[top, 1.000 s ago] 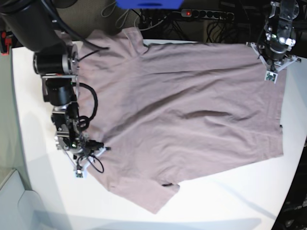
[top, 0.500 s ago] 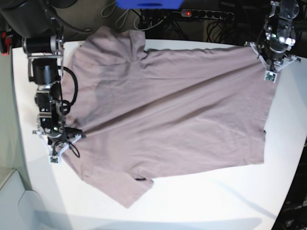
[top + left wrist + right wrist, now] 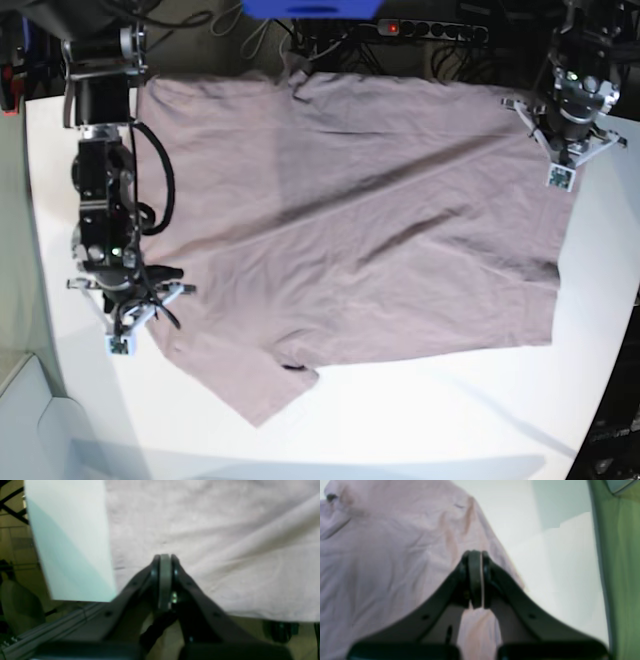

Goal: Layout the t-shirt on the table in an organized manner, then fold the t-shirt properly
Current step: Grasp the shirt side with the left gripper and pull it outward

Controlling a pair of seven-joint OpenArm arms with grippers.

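The mauve t-shirt (image 3: 350, 220) lies spread across the white table (image 3: 450, 420), with one sleeve pointing to the front left and long creases running diagonally. My right gripper (image 3: 125, 325) sits at the shirt's left edge, shut and empty above the cloth; in the right wrist view its fingertips (image 3: 475, 555) are together over the t-shirt (image 3: 382, 555). My left gripper (image 3: 560, 165) is at the shirt's far right corner. Seen from the left wrist, it (image 3: 165, 557) is shut and empty above the t-shirt (image 3: 212, 530).
A power strip (image 3: 420, 28) and cables lie behind the table's far edge, next to a blue object (image 3: 310, 8). The shirt's far edge reaches that table edge. Bare table (image 3: 545, 555) lies beside the right gripper, then a green surface (image 3: 620, 580).
The shirt has been dragged left and toward the far edge and now lies flatter. The right gripper moved left with the cloth. The left gripper shifted only slightly.
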